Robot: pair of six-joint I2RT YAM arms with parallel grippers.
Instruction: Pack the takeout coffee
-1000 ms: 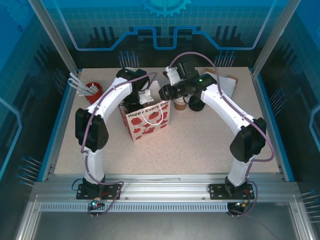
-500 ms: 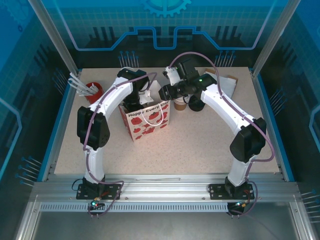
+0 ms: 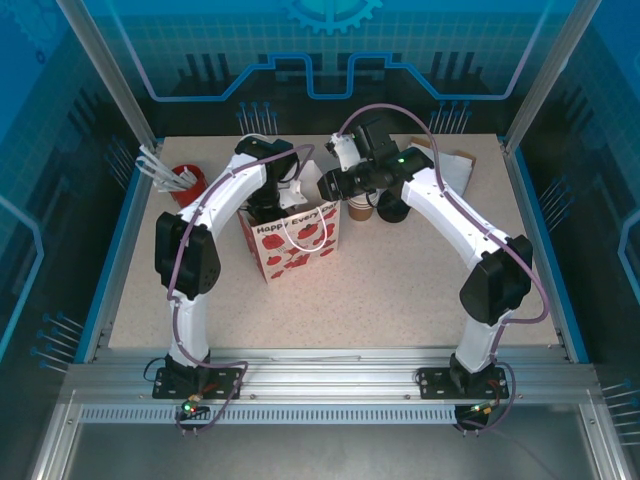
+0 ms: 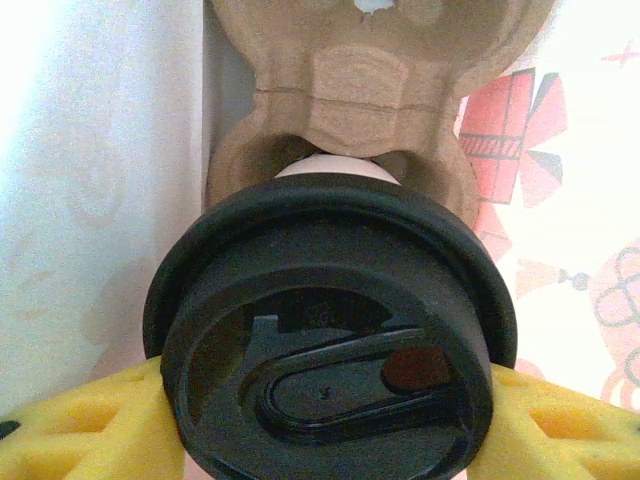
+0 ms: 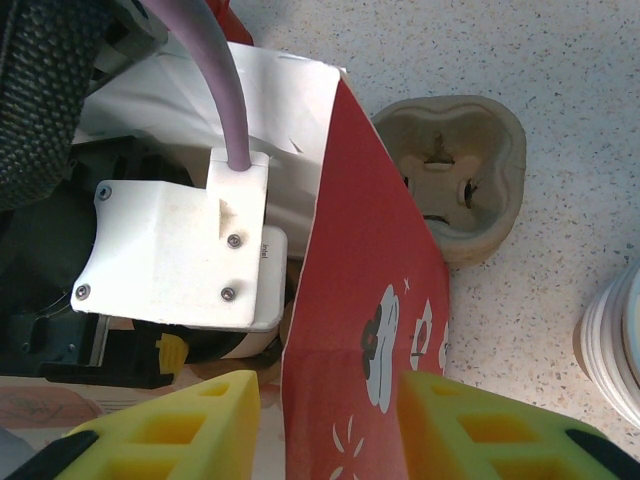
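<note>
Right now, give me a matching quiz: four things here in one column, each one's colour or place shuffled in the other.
1 takeout coffee
2 gift bag
3 cup carrier
4 red tub

A brown, on the table beside the bag
B in the left gripper
C white with red flowers
D far left, holding straws

1-B, 2-C, 3-A, 4-D

place: robot lab cell | evidence: aluminium frame (image 3: pixel 320 375), blue printed enclosure walls (image 3: pixel 330 50), speckled table (image 3: pixel 400 290)

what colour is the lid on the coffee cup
Black, on the lid of the takeout coffee; the left wrist view shows it best.
</note>
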